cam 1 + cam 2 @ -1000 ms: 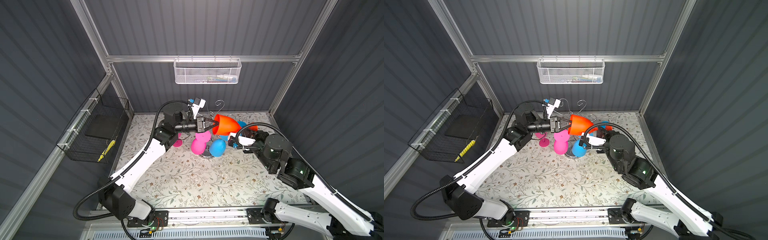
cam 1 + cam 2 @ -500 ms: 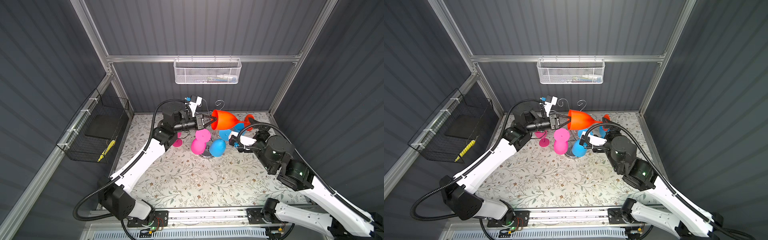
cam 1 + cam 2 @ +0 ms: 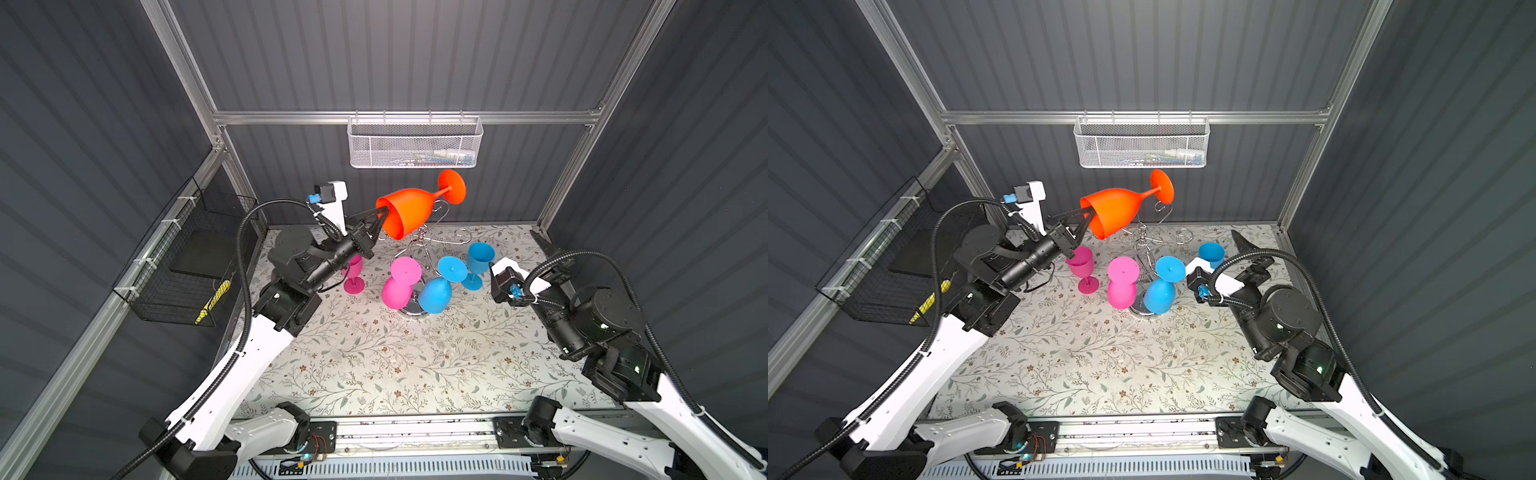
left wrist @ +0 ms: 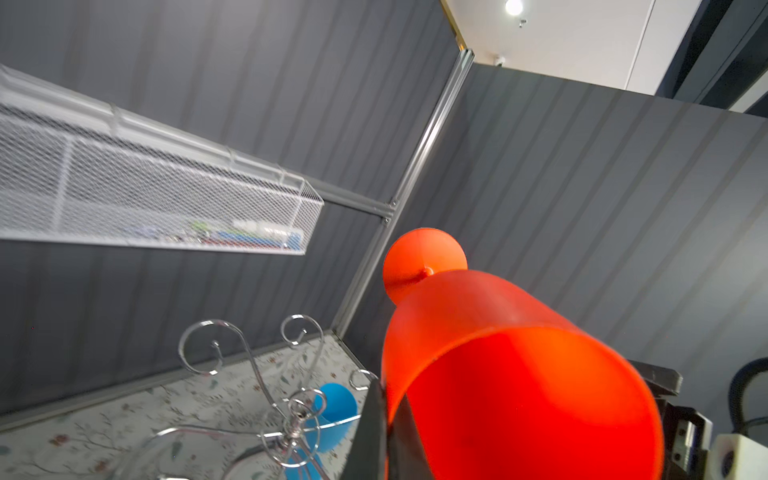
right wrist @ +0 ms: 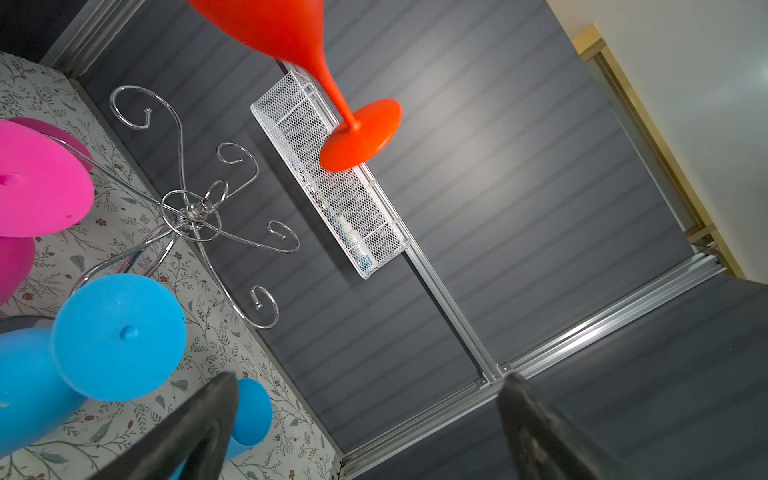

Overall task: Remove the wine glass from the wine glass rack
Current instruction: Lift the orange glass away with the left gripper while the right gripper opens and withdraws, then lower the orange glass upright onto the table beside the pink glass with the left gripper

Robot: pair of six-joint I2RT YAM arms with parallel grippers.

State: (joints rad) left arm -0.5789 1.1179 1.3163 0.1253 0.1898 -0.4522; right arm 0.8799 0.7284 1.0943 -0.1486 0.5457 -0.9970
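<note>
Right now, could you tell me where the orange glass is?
In both top views the orange glass hangs sideways at the back centre, its rim pinched by the left gripper, just above the rack.

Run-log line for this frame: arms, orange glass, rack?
left gripper: shut on orange wine glass rim | glass: in air, off wine glass rack | right gripper: open, empty | rack: pink glass, blue glass hang

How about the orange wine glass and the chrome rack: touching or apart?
Apart. The right wrist view shows a clear gap between the orange wine glass and every scroll arm of the wine glass rack.
</note>
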